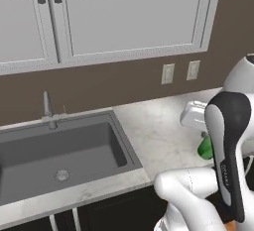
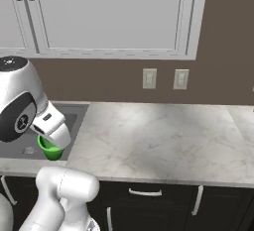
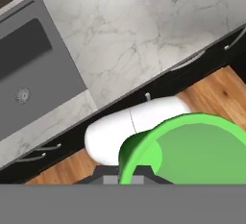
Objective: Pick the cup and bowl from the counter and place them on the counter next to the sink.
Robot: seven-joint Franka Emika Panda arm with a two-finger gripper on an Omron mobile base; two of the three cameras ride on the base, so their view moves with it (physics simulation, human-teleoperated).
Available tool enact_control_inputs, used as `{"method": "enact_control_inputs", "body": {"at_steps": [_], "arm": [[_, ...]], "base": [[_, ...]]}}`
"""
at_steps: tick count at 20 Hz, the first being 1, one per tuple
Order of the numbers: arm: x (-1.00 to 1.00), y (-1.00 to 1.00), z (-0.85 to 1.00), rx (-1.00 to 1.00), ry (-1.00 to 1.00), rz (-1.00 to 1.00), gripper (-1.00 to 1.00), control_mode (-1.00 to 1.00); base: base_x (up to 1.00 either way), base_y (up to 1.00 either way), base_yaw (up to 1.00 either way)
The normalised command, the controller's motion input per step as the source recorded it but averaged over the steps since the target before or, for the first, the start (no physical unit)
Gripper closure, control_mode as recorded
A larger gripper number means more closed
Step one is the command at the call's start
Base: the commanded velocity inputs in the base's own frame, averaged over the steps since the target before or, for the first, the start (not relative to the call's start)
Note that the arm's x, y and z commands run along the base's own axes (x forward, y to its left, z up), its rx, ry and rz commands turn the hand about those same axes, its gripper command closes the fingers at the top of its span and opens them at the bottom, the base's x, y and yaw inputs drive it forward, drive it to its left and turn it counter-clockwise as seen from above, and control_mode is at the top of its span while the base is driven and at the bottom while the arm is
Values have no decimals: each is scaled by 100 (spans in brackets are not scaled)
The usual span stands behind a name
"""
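My gripper is shut on the rim of the small bright green cup and holds it in the air. In the hand view the cup looms large at the bottom, above the front edge of the white marble counter and the wooden floor. In the left base view the cup peeks out beside my dark forearm, right of the sink. The dark grey basin of the sink lies to the left in the hand view. The bowl is out of view.
A slim grey faucet stands behind the sink. Two wall outlets sit on the brown backsplash under white upper cabinets. Dark lower cabinets with handles run below the counter.
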Motion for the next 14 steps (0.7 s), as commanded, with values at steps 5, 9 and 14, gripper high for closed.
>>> {"method": "enact_control_inputs", "body": {"at_steps": [5,9,14], "arm": [[18,0,-2,0,0,1,100,-100],[33,0,-7,-5,0,0,100,-100],[46,0,-21,-1,-3,0,100,-100]], "base": [[0,0,0],[0,0,0],[0,0,0]]}}
